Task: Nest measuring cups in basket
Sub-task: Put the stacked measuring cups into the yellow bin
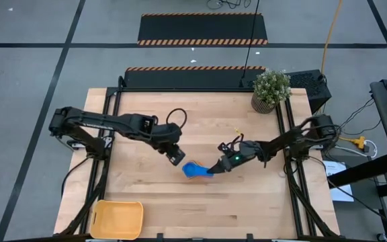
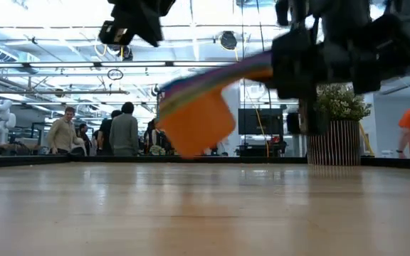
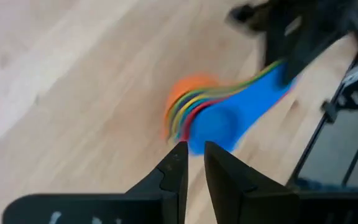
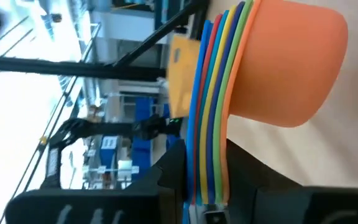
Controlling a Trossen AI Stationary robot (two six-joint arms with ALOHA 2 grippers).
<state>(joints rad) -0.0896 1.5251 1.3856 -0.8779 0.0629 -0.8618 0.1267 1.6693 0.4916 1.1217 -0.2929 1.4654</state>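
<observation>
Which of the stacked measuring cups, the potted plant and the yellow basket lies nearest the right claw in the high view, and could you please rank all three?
1. Stacked measuring cups: held by the handles in the right claw, mid-table.
2. Potted plant: at the table's far right corner.
3. Yellow basket: at the near left corner, farthest.

Cups (image 4: 229, 124) nested; inner ones hidden, only rims showing. Handle ends concealed between right gripper (image 4: 207, 186) fingers. Basket (image 1: 117, 220) just inside frame edge, far from both grippers.
</observation>
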